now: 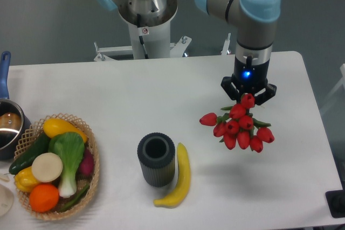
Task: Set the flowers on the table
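Red flowers (238,126) hang in a bunch directly under the gripper (248,96), whose fingers are clamped on their stems, holding them above the white table (161,90) with a shadow beneath. Left of the gripper and nearer the camera stand a dark ribbed vase (156,159) and a banana (180,179) just beside it. Far left sits a wicker basket (91,179) of vegetables.

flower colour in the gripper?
Red flowers with green stems, held by the gripper; fixed camera view.

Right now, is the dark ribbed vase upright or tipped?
Upright: the dark ribbed vase stands on the table, its round mouth facing up, with nothing visible inside. A banana lies beside it.
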Available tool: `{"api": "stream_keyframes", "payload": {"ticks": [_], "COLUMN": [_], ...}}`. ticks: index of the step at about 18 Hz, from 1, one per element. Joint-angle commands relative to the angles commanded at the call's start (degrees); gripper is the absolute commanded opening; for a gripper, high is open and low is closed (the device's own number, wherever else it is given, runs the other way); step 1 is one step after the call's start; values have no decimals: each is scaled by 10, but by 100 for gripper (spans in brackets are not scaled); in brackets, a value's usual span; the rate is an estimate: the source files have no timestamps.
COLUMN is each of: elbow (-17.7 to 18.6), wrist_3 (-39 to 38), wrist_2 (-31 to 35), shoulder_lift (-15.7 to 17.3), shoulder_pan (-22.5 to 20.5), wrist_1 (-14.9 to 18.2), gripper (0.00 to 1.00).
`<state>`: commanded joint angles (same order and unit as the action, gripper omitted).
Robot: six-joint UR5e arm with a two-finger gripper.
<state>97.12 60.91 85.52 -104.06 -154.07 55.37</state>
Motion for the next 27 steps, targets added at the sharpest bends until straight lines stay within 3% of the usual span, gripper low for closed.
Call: {"api": "stream_keyframes", "payload": {"ticks": [5, 8, 14, 15, 16, 27], "elbow": [3, 18, 50, 51, 51, 38], "wrist_3": [-1, -4, 0, 0, -1, 8], "wrist_2": [0, 2, 10, 10, 11, 7], "shoulder_lift": [-11, -22, -24, -24, -24, -15], "shoulder_pan": [2, 9, 11, 11, 11, 7], "wrist_1": [0, -2, -6, -6, -6, -11], "gripper": [0, 14, 53, 96, 100, 100]}}
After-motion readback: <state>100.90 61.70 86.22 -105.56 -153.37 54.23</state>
